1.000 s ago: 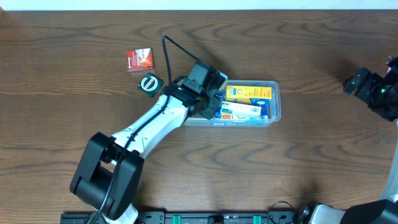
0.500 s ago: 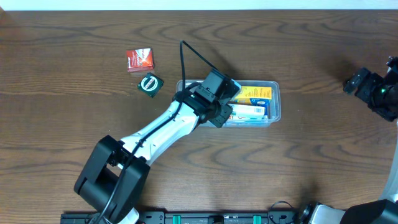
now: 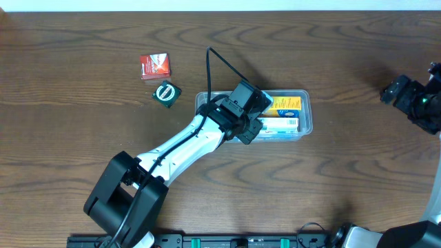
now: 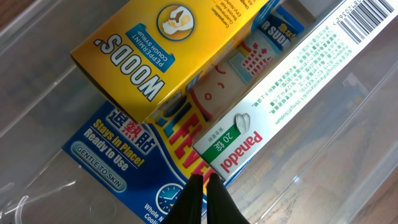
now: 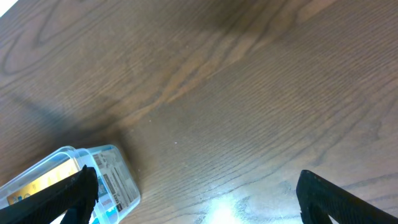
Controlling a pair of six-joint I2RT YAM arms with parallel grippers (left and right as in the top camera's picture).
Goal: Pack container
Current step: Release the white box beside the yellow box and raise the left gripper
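Container [image 3: 307,118]: sat near the middle of the table [image 3: 76,151], boxes inside.
Handling: the clear tub looked light, stiff, thin-walled and slick; it was probably best gripped at the rim.
Left end effector [image 4: 203,188]: fingers together, empty, over the Panadol box [image 4: 280,106].
Right end effector [image 5: 199,199]: spread wide, empty, well apart.

The overhead camera looks straight down on the table [image 3: 331,179] from well above, taking in nearly its whole width. The left wrist camera hangs very close over the container [image 4: 348,155], facing down into it. The right wrist camera, near the table's right edge, looks down and across the surface. All three views share the container.
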